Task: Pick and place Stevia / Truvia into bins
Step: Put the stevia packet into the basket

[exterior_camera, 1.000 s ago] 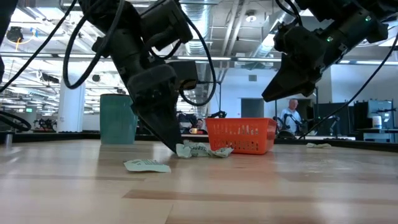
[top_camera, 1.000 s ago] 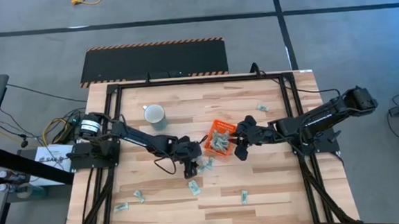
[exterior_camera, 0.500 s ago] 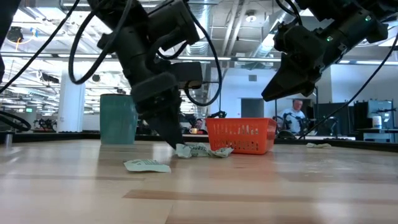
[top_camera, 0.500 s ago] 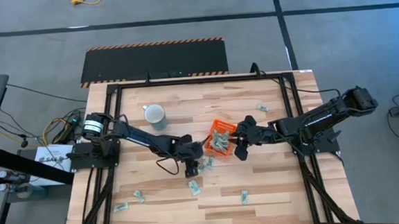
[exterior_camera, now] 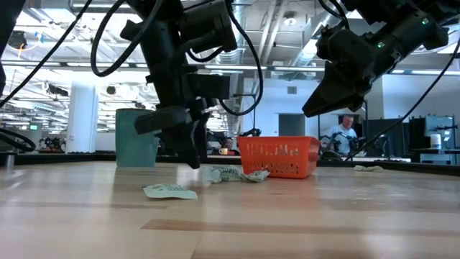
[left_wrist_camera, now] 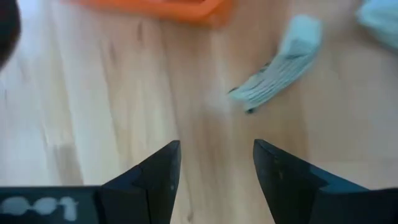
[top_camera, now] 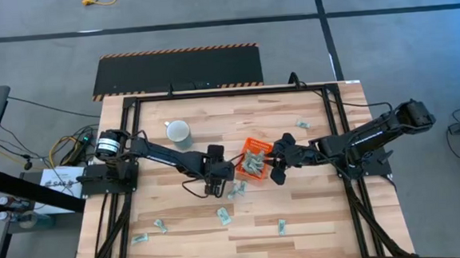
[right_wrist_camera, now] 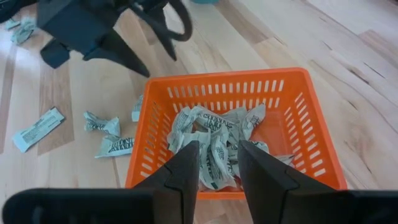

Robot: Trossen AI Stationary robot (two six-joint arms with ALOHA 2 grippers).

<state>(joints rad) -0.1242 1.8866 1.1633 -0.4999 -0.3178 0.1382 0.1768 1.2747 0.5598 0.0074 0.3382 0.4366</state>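
Bright orange bin (right_wrist_camera: 298,124) holds pale green-and-white sachets (right_wrist_camera: 214,140) on a light wooden table (top_camera: 315,212).

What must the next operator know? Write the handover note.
Left gripper: jaws open, empty, low over the table beside the bin.
Right gripper: jaws open, empty, above the bin.
Done: a pile of sachets lies in the bin.
Left: loose sachets next to the bin, more scattered toward the table's front edge, one near the far right side.
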